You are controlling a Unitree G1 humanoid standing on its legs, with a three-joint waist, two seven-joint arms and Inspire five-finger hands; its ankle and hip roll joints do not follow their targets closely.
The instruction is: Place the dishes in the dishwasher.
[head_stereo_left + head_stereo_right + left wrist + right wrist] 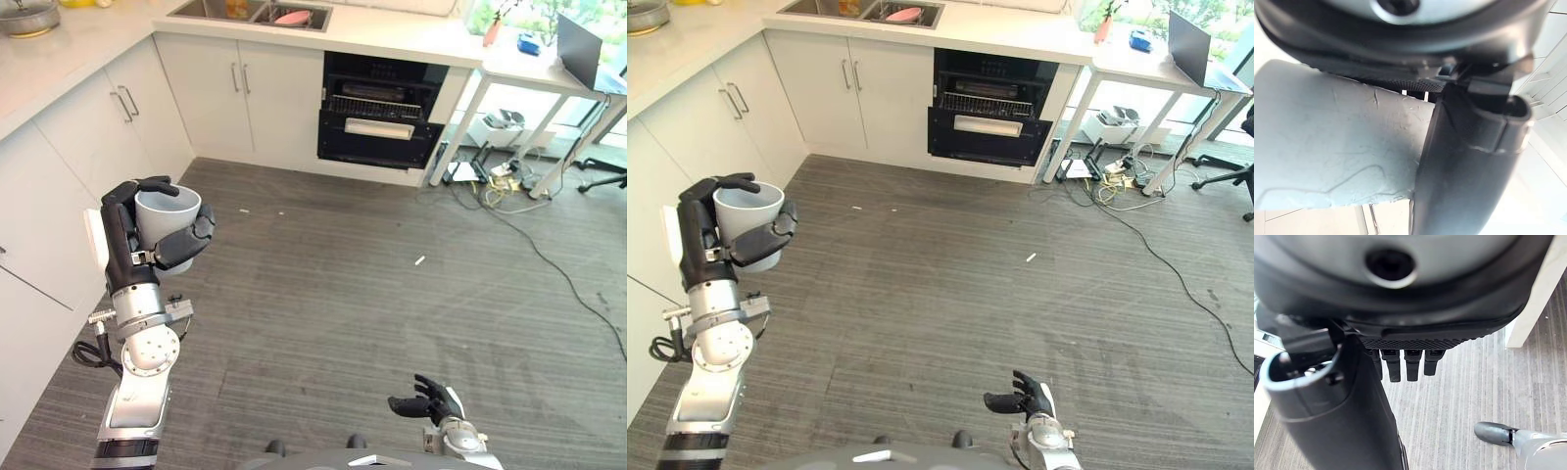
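A pale grey cup [167, 209] is held upright at chest height, with my left hand [121, 238] shut on it, thumb and fingers curled round its rim and side. Close up, the cup's wall [1327, 147] lies against the thumb [1464, 161]. The dishwasher [380, 113] stands open under the far counter, its dark rack showing. Up on that counter a sink [206, 10] holds a pink dish [292, 17] and other items. My right hand [427, 403] hangs low over the floor, fingers [1408, 364] relaxed and empty.
White cabinets [59, 166] run along the left and the far wall. A pot [27, 17] sits on the left counter. A white table [534, 69] with a laptop [578, 49] stands at the far right, with cables [500, 181] on the floor below it.
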